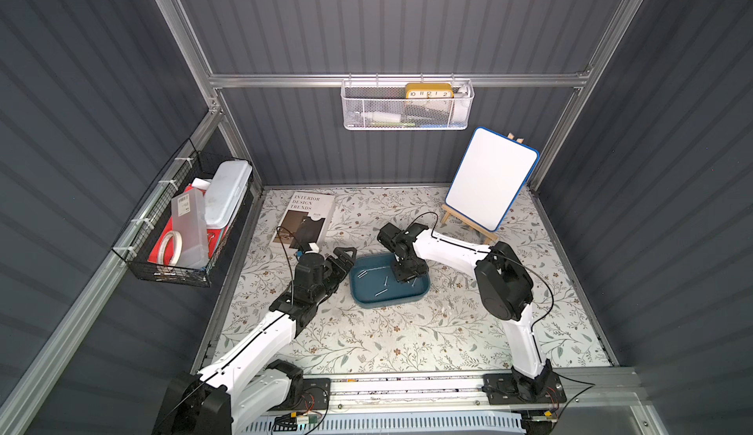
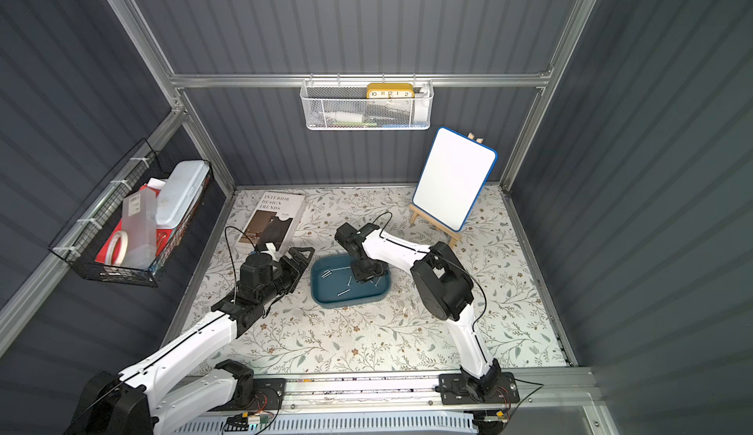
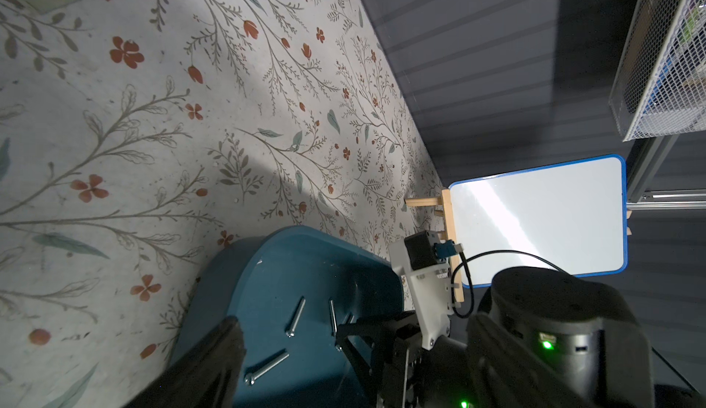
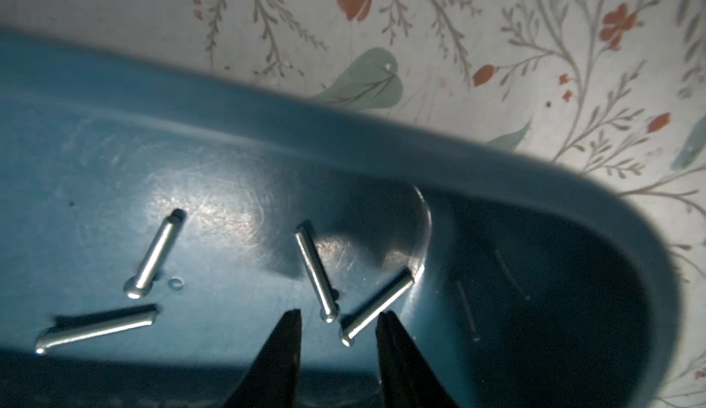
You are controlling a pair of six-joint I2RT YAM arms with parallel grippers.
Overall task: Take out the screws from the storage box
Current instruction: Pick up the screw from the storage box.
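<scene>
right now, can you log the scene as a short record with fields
storage box: teal tub on the floral mat, mid-table
screws: at least four lying loose on the box floor
right gripper: down in the box, jaws apart over two screw heads, gripping nothing
left gripper: open wide, empty, beside the box's end
nearby: book; whiteboard on an easel
</scene>
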